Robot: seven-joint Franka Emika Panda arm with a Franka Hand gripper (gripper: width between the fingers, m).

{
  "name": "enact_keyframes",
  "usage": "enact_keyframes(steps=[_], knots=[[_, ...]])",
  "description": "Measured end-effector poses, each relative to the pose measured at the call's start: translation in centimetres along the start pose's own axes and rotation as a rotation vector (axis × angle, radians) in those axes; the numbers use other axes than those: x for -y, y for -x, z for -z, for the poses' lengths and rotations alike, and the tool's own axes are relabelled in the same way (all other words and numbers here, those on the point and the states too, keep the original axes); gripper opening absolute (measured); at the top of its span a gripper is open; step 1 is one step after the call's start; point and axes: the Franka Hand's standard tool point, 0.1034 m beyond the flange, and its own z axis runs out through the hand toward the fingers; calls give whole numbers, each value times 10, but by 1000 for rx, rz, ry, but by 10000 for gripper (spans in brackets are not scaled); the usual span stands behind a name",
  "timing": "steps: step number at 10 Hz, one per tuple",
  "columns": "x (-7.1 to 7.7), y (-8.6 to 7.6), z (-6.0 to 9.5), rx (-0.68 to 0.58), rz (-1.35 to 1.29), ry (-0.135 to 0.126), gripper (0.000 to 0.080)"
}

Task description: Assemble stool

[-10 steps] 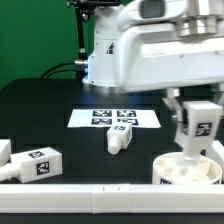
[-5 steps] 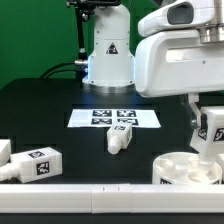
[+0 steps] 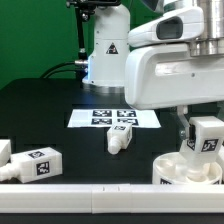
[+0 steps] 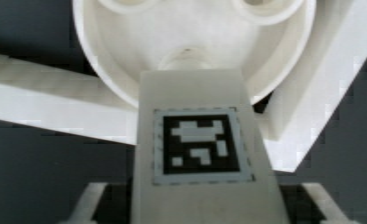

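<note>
My gripper [image 3: 203, 128] is shut on a white stool leg [image 3: 206, 136] with a square tag, at the exterior view's right. It holds the leg just above the round rimmed seat disc [image 3: 180, 170]. In the wrist view the held leg [image 4: 201, 130] fills the middle between my two fingers [image 4: 100, 200], and the seat disc [image 4: 180, 40] lies right beyond its end. Whether leg and seat touch is hidden. A second leg [image 3: 121, 135] lies in the middle of the table. A third leg [image 3: 35, 163] lies at the front left.
The marker board [image 3: 100, 117] lies behind the middle leg. Another white block [image 3: 4, 152] shows at the far left edge. A white rail [image 3: 90, 186] runs along the front. The robot base [image 3: 108, 55] stands at the back.
The held leg shifted to the exterior view's right, then came back a little and lower over the seat disc. The arm's body moved a little in the view. The loose legs have not moved.
</note>
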Motion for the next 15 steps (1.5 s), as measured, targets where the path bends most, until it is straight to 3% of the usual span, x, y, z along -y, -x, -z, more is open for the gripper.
enact_keyframes(steps=[4, 11, 15], knots=[[0, -1, -1, -3, 2, -1, 337], [2, 5, -21, 14, 3, -6, 337], [1, 2, -22, -11, 3, -1, 337]])
